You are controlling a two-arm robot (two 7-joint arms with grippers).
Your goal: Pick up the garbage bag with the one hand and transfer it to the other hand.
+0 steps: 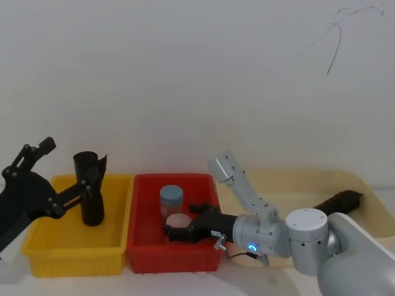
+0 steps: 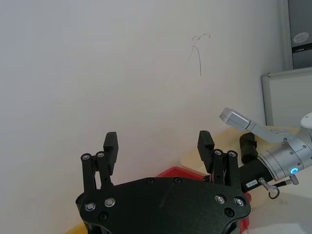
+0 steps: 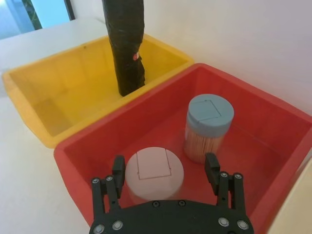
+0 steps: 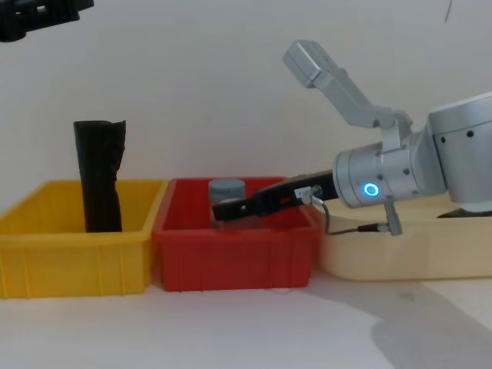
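White table top (image 4: 231,330), carrying three open bins in a row near its far edge.

Silver cylindrical right arm with blue glowing ring (image 4: 371,190), reaching in from the right over the middle bin.

Cream shallow plastic tray (image 1: 296,185), at the table's right end; second dark roll (image 1: 339,200) lying at its far right corner.

Yellow rectangular plastic bin (image 1: 43,246), at the table's left end.

Red rectangular plastic bin (image 1: 142,246), touching the yellow one's right wall.

Black left gripper (image 2: 158,144), raised high above the yellow bin's left end, fingers spread wide, holding nothing.

Black long-fingered right gripper (image 3: 165,168), low inside the red bin, fingers parted either side of the pink-lidded jar, not pressing it.

Black rolled garbage bag (image 1: 91,191), standing upright in the yellow bin, somewhat right of its middle, long axis vertical, top well above the rim.

Blue-lidded clear jar of toothpicks (image 3: 209,124), toward the red bin's far wall.

Pink-lidded round jar (image 3: 155,170), just beside it, nearer.

Key relation, judged: bag below and forward of the left gripper, about as near to it as to the right; side-on approach across the upright roll called for.
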